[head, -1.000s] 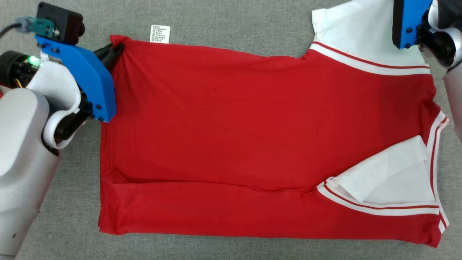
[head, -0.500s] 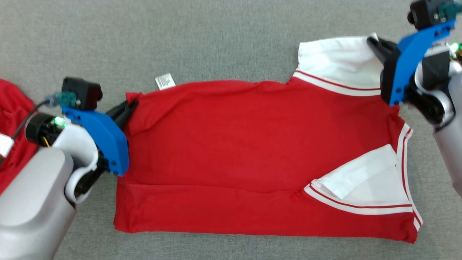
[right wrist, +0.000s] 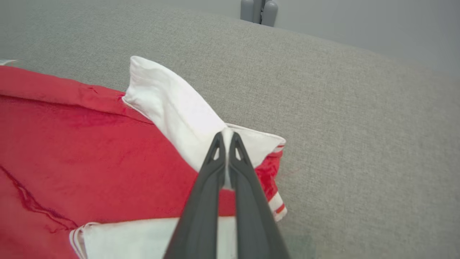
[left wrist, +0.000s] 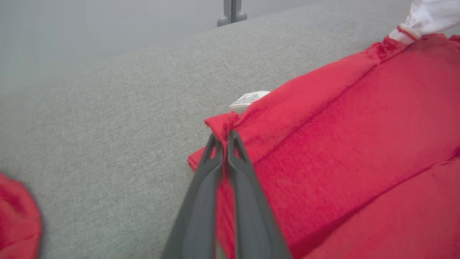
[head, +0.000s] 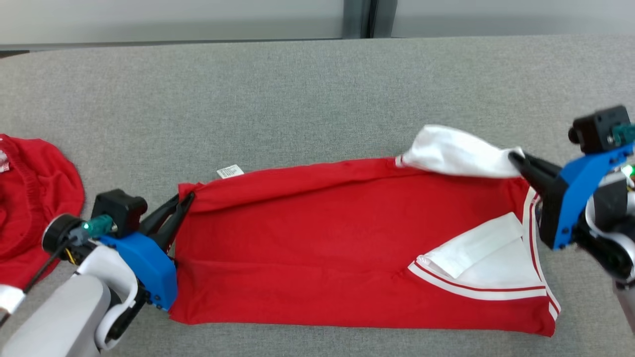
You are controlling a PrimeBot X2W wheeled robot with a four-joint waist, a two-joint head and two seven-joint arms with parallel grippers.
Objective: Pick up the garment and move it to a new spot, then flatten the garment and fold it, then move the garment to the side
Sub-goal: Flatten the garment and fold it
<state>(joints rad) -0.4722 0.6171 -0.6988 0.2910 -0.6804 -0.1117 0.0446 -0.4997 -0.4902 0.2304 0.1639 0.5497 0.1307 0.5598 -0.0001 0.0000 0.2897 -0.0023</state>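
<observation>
The left gripper (head: 187, 199) is clamped shut on the far red corner of the garment (head: 322, 238) and the right gripper (head: 514, 157) on its white sleeve (head: 454, 154), so it stretches lengthwise between them across the grey table (head: 297, 99), near edge lying flat toward the robot.

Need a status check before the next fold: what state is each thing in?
Red garment, partly folded, far edge lifted.
Left gripper, jaws shut on its far corner.
Right gripper, jaws shut on white sleeve.
Second red garment, crumpled, lying apart at left.
</observation>
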